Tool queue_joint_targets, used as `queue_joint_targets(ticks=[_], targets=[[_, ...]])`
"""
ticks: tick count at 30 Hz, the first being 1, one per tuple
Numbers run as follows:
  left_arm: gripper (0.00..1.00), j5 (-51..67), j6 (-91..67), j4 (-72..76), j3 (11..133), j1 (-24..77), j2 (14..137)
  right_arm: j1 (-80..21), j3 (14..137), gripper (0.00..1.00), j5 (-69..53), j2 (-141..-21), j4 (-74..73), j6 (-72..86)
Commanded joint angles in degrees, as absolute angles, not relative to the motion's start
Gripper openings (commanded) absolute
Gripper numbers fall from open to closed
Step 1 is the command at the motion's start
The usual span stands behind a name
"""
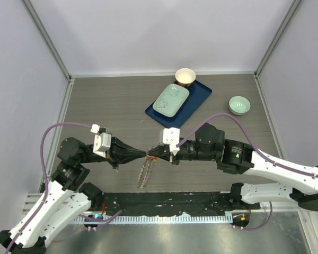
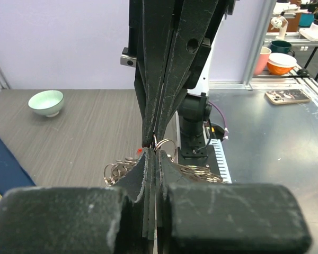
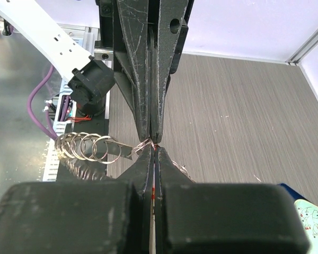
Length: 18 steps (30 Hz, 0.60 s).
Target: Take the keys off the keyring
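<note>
My two grippers meet tip to tip above the near middle of the table. The left gripper (image 1: pixel 144 153) (image 2: pixel 153 152) is shut on a thin wire ring of the keyring (image 1: pixel 144 174), which hangs below the tips as a cluster of silvery rings (image 2: pixel 119 170) (image 3: pixel 87 147). The right gripper (image 1: pixel 152 153) (image 3: pixel 154 150) is shut on the red key (image 3: pixel 155 186), seen only as a red sliver between its jaws. The green key does not show.
A pale green bowl (image 1: pixel 239 105) (image 2: pixel 46 102) stands at the far right. A blue tray (image 1: pixel 200 96) at the back holds a pale green dish (image 1: pixel 170 100). A tan cup (image 1: pixel 185 76) stands behind it. Metal frame rail (image 1: pixel 169 214) runs along the near edge.
</note>
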<state>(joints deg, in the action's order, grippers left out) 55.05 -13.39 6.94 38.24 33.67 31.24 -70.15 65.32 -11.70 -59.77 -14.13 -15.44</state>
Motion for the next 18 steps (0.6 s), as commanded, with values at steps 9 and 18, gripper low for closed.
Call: queue_joint_targets(ticks=[9,18], targets=[[0.65,46.33,-14.24,5.11,41.75,34.63,29.09,-68.82,65.39,0.01,-6.51,-57.39,-7.91,-15.99],[0.74,38.24,-16.25,-5.35,46.40,34.63,29.88,-68.82,65.83,0.01,-2.82,-57.66,-8.17,-16.09]])
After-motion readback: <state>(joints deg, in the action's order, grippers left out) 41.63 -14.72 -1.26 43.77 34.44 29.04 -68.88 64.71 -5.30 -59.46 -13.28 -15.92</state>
